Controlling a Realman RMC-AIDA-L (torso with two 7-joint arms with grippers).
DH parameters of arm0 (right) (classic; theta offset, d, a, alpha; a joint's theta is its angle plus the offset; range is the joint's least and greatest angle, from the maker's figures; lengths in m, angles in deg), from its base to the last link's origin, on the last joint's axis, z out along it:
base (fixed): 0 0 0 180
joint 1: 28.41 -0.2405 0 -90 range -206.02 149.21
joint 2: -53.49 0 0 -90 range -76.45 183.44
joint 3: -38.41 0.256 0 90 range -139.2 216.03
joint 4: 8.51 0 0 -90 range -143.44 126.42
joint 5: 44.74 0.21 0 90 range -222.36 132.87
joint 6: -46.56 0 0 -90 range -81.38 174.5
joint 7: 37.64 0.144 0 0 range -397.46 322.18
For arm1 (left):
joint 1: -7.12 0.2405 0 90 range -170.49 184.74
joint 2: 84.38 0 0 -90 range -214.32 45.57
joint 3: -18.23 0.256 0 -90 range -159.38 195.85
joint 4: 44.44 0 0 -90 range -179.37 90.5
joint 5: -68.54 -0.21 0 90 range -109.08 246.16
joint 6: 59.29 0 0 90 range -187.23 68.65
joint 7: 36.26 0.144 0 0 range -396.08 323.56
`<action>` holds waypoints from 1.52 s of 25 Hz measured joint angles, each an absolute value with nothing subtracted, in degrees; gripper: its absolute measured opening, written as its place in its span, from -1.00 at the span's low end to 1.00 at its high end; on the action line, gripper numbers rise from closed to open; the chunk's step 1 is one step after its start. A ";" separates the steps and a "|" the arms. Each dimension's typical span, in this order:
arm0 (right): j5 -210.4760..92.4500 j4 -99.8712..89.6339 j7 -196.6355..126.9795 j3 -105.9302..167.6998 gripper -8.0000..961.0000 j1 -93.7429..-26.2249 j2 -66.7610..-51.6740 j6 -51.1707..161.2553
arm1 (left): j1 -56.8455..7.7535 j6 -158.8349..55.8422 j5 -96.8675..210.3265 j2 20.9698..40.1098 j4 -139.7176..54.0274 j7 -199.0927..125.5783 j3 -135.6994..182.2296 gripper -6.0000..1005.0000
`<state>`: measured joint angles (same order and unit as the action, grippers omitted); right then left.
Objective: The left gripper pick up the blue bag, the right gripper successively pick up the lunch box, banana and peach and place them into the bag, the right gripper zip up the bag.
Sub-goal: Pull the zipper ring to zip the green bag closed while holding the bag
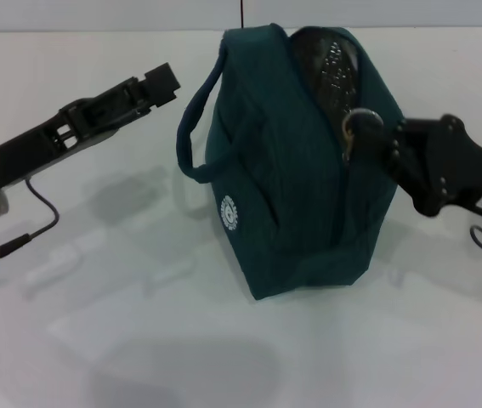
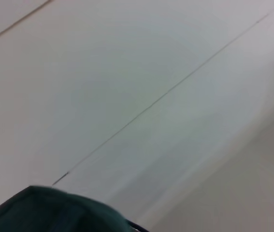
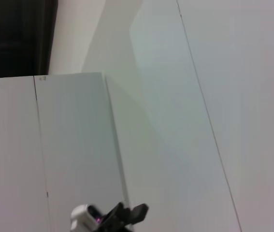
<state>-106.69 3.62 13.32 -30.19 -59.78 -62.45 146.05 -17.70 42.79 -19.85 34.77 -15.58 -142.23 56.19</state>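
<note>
One blue bag [image 1: 292, 170], apparently two grippers.

The head camera looks forward and down at the white table [image 1: 138, 340] from above, taking in the blue bag [image 1: 292, 187] at centre, the left gripper [image 1: 160, 85] at 10 o'clock of it and the right gripper [image 1: 385, 140] at 3 o'clock. The left wrist camera faces upward past a close corner of the blue bag [image 2: 45, 212] toward pale wall panels. The right wrist camera also tilts up at panels. Head and left wrist views share the bag and the wall panels.
</note>
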 joint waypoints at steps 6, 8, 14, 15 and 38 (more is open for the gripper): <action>-106.33 4.96 16.61 -30.72 -0.97 -63.30 -62.56 143.23 | -14.99 42.99 -19.99 35.04 -16.23 -137.40 56.41 0.78; -106.57 5.38 17.20 -31.78 -0.97 -64.68 -62.60 142.55 | -14.38 43.63 -19.97 34.99 -16.91 -135.37 56.40 0.78; -106.60 6.28 17.70 -34.69 -0.97 -67.79 -62.66 141.13 | -12.30 47.81 -19.86 34.90 -17.22 -126.06 56.40 0.77; -106.60 6.30 17.91 -35.06 -0.97 -68.66 -62.68 140.49 | -11.30 48.04 -19.81 34.96 -17.25 -123.74 56.34 0.77; -106.04 7.83 18.26 -35.27 -0.97 -73.56 -62.69 131.98 | -13.60 37.38 -17.99 35.73 -32.59 -89.00 56.27 0.68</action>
<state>-106.04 7.83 18.26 -35.27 -73.56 -62.69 131.98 -13.60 37.38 -17.99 35.73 -32.59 -89.00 56.27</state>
